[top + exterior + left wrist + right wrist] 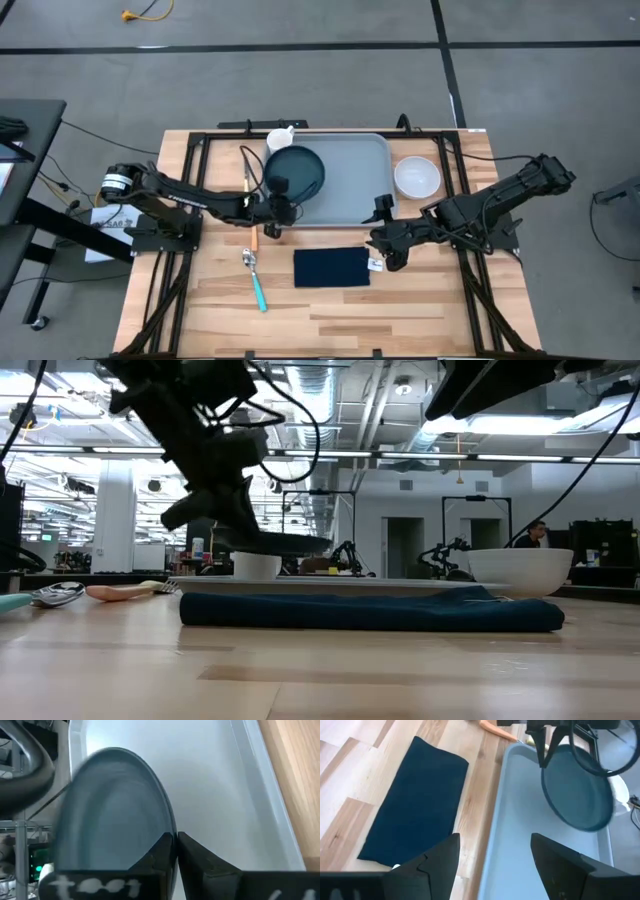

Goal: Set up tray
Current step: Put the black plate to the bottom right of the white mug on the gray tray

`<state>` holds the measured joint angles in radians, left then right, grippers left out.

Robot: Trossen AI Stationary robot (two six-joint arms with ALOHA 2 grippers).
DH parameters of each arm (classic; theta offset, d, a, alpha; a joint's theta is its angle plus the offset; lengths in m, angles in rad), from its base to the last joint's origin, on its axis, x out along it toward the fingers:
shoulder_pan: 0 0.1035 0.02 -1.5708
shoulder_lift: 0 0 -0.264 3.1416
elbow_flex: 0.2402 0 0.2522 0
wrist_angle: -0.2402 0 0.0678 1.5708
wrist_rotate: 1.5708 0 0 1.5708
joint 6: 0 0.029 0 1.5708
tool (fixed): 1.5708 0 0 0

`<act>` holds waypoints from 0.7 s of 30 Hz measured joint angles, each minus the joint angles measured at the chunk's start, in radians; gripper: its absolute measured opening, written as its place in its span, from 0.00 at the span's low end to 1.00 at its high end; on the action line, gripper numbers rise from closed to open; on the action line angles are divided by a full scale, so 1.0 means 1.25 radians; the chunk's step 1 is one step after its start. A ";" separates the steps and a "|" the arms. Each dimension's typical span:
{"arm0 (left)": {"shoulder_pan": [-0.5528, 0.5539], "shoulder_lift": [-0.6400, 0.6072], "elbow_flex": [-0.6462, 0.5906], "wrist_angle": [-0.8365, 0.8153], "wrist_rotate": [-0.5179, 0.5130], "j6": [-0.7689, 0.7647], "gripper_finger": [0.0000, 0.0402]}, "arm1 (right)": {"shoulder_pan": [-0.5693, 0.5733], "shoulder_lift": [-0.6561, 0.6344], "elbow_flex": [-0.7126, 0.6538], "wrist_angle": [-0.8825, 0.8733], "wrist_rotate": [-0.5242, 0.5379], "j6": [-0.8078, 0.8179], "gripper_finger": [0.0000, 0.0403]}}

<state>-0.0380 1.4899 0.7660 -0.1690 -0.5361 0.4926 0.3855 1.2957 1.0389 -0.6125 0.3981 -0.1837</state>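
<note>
The grey-blue tray (350,185) lies flat at the table's far middle. My left gripper (281,198) is shut on the round dark teal plate (297,172), which hangs over the tray's left part. In the low view the plate (290,542) shows raised above the tray. My right gripper (385,238) is open and hovers at the tray's near right corner, touching nothing. Its wrist view shows the tray (520,845), the plate (577,790) and the dark navy napkin (415,800). The napkin (332,267) lies flat on the wood near the tray. My left gripper pinches the plate's rim (169,827) on its near side between the two fingers (160,852), one on the upper face and one beneath. It comes slanting from the table's left side. The plate is lifted clear and tilted over the tray (215,785).
A white bowl (417,177) stands right of the tray and a white cup (282,137) at its far left corner. A teal-handled spoon (256,280) and an orange-handled utensil (251,236) lie left of the napkin. Bare wood stretches along the near edge.
</note>
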 joint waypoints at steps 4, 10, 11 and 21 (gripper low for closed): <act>0.000 0.000 -0.053 0.113 0.000 0.007 0.01 | -0.001 0.000 0.000 0.000 0.000 0.000 0.59; 0.000 0.000 -0.076 0.215 0.091 0.059 0.01 | -0.001 0.000 0.000 0.000 0.000 0.001 0.59; 0.000 0.000 -0.076 0.217 0.099 0.066 0.01 | -0.001 0.000 0.000 0.000 0.000 0.001 0.59; 0.000 0.000 -0.076 0.207 0.139 0.032 0.01 | -0.001 0.000 0.000 0.000 0.000 0.001 0.59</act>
<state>-0.0376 1.4899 0.6712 0.0893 -0.3620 0.5329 0.3843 1.2957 1.0389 -0.6125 0.3981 -0.1822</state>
